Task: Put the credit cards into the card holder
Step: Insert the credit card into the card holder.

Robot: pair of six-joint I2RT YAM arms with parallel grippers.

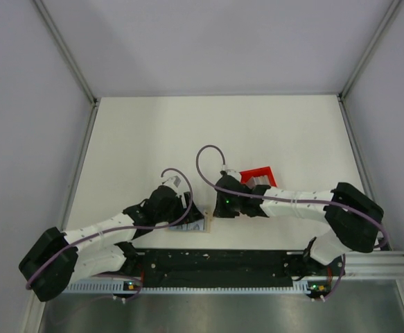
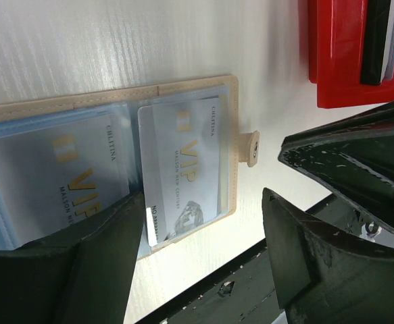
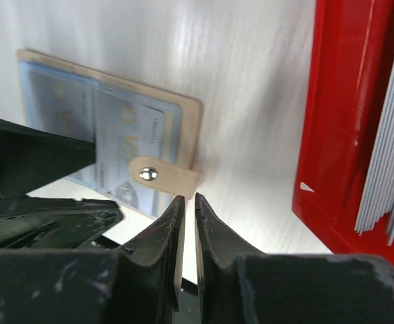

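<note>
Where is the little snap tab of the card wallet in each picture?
Top external: hidden; only a wallet edge shows below the left arm.
Left wrist: snap tab mid-frame, on the wallet's right edge.
Right wrist: tab centre-left, above the jaws.
Shared landmark: red tray.

Both arms reach in from the near edge of the desk (image 1: 188,132), elbows bent out to either side, their wrists nearly meeting near its middle. The left gripper (image 2: 203,263) hangs low over the desk with its fingers (image 2: 305,263) spread wide. The right gripper (image 3: 186,223) points down, its fingers (image 3: 163,236) parted by a narrow slit and empty.
</note>
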